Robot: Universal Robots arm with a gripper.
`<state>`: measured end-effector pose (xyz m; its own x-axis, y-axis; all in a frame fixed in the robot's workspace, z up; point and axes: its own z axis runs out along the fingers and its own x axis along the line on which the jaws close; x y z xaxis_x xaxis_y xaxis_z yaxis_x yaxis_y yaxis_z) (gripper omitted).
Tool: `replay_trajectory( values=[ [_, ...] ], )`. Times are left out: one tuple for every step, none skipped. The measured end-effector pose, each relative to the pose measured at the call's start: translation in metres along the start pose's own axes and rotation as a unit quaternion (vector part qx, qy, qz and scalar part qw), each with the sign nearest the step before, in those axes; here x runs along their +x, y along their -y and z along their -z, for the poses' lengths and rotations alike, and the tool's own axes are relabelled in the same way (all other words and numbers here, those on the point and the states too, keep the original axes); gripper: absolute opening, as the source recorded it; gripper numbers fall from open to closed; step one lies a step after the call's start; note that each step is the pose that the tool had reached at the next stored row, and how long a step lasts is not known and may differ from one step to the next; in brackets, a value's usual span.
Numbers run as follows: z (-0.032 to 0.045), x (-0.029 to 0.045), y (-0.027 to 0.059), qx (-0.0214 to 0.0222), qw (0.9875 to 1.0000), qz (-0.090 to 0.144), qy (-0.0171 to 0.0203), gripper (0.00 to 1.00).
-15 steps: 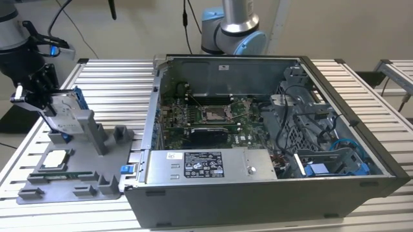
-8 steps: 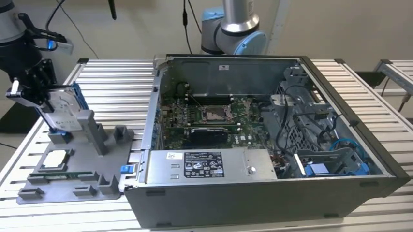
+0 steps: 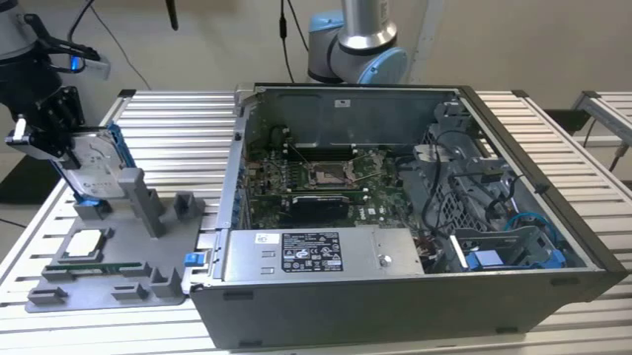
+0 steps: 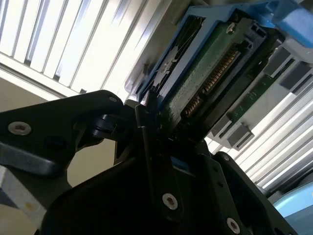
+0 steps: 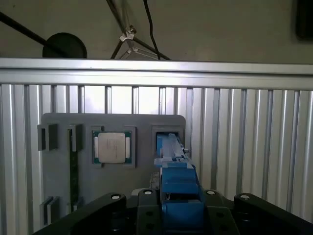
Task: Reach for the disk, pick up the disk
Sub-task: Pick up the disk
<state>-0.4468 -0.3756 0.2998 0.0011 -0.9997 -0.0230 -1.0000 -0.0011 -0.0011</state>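
The disk (image 3: 97,168) stands on edge at the exterior view's left, a silver drive in a blue bracket with its lower end at a grey slot of the fixture plate (image 3: 109,285). My gripper (image 3: 61,148) is at its upper left side, black fingers closed on its edge. In the second wrist view the disk (image 4: 205,83) shows its green circuit board and blue frame, clamped by the gripper (image 4: 161,132). In the first wrist view the blue bracket of the disk (image 5: 177,186) sits between the fingers of the gripper (image 5: 178,210).
A square CPU chip (image 3: 82,244) lies on the fixture plate, also in the first wrist view as the chip (image 5: 111,147). An open computer case (image 3: 395,192) stands to the exterior view's right of the plate. A second arm's base (image 3: 356,44) stands behind the case. The slatted table edge (image 5: 156,73) lies beyond the plate.
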Motion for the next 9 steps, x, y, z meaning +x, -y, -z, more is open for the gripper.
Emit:
replay_trajectory(
  values=[
    [0.0006, 0.0, 0.0, 0.0, 1.0, 0.0, 0.0, 0.0],
    [0.0012, 0.0, 0.0, 0.0, 1.0, 0.0, 0.0, 0.0],
    [0.0019, -0.0001, 0.0, 0.0, 1.0, 0.0, 0.0, 0.0],
    [0.0026, -0.0001, 0.0, 0.0, 1.0, 0.0, 0.0, 0.0],
    [0.0034, -0.0001, 0.0, 0.0, 1.0, 0.0, 0.0, 0.0],
    [0.0042, -0.0001, 0.0, 0.0, 1.0, 0.0, 0.0, 0.0],
    [0.005, -0.0001, 0.0, 0.0, 1.0, 0.0, 0.0, 0.0],
    [0.0061, -0.0001, 0.0, 0.0, 1.0, 0.0, 0.0, 0.0],
    [0.0072, -0.0002, 0.0, 0.0, 1.0, 0.0, 0.0, 0.0]
  ],
)
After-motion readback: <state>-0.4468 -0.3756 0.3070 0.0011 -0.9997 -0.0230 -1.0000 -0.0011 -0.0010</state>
